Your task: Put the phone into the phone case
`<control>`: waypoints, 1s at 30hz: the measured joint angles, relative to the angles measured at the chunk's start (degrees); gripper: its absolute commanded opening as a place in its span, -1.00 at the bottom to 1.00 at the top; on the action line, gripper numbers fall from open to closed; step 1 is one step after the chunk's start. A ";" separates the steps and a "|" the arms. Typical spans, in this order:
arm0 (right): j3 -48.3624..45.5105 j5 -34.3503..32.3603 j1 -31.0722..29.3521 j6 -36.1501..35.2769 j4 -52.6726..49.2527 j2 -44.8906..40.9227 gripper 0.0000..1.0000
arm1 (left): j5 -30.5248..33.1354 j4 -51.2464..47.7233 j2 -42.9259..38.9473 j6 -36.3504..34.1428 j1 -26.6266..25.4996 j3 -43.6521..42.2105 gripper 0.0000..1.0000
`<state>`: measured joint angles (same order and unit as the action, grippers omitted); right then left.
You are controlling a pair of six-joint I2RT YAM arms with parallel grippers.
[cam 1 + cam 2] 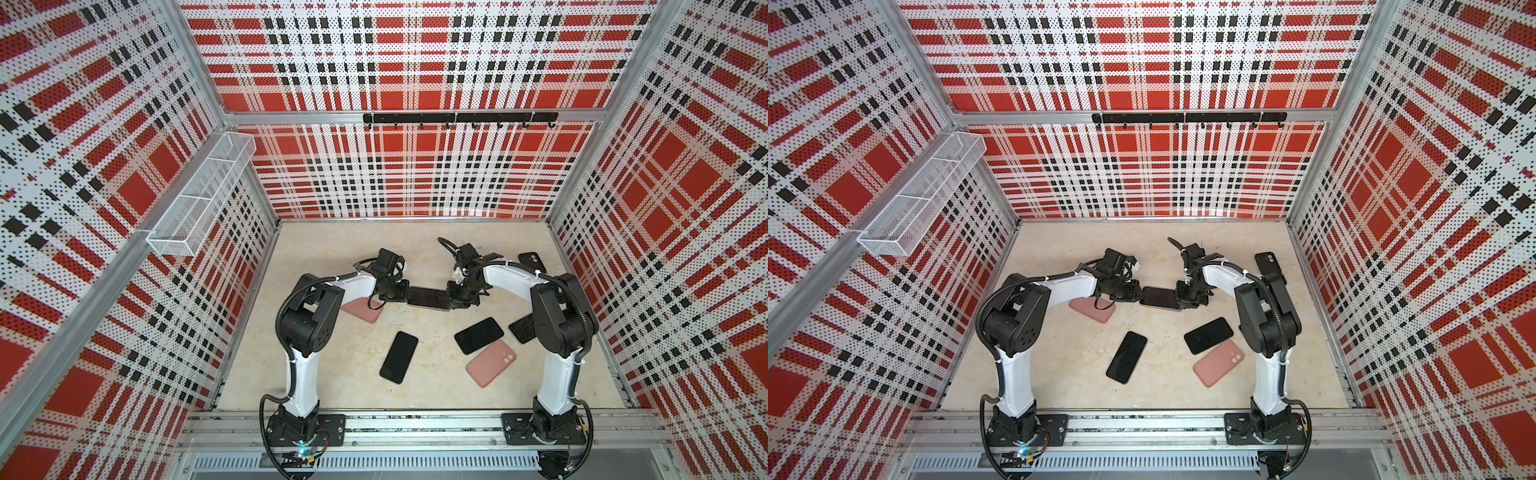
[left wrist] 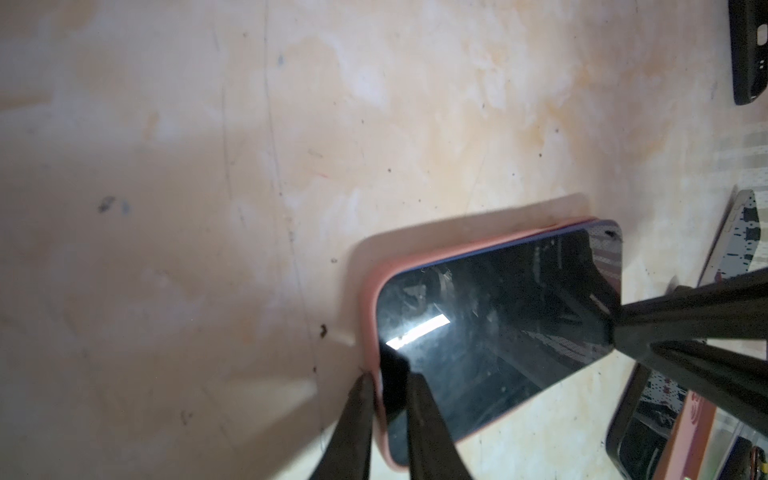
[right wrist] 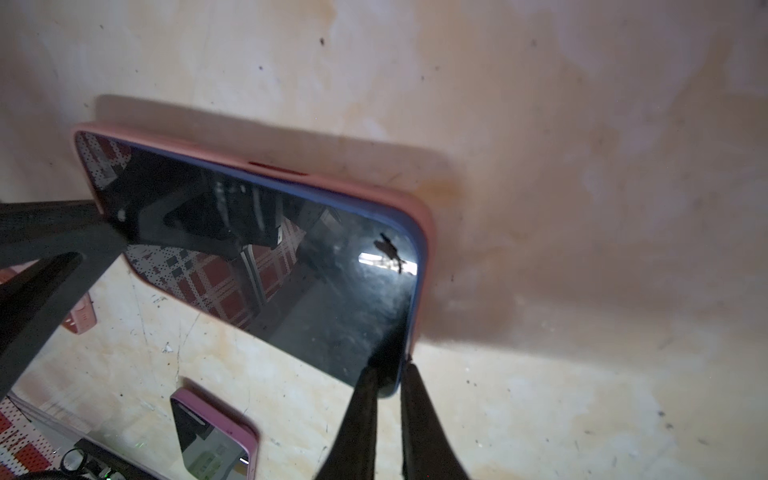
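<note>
A phone (image 1: 428,297) (image 1: 1160,297) with a dark screen lies in a pink phone case in mid-table, between both grippers. In the left wrist view the phone (image 2: 498,324) fills the pink phone case (image 2: 370,299). My left gripper (image 2: 388,376) (image 1: 405,295) is shut on that end: one finger is outside the case wall, the other on the screen. In the right wrist view the phone's (image 3: 291,270) blue edge shows above the phone case's rim (image 3: 428,232). My right gripper (image 3: 388,365) (image 1: 451,297) is shut on the phone's corner there.
Two bare black phones (image 1: 399,356) (image 1: 478,335) lie nearer the front. A pink case (image 1: 491,362) lies beside the right arm, another (image 1: 361,311) under the left arm. Black cases lie at the right (image 1: 531,262) (image 1: 523,328). A wire basket (image 1: 199,195) hangs on the left wall.
</note>
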<state>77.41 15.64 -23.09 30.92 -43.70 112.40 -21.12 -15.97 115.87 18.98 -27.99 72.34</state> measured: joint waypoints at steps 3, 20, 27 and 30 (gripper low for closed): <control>0.33 0.52 0.00 -0.02 -0.37 0.33 -0.76 | -0.02 0.00 0.00 0.00 0.00 0.00 -0.63; 0.13 -3.06 -1.70 1.46 -1.46 1.73 -0.87 | -0.15 0.00 0.00 0.02 0.00 0.00 -0.63; 0.17 -5.07 -3.06 2.62 -1.36 1.99 -0.87 | -0.17 0.00 0.00 0.04 0.00 0.00 -0.63; 0.44 -6.01 -3.56 2.99 -1.38 3.13 -0.87 | -0.26 -0.09 -0.15 0.02 0.02 0.00 -0.63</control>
<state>77.84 9.63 -26.65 33.91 -45.08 115.52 -21.39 -16.05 115.72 19.00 -27.97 72.34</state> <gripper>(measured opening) 0.067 0.187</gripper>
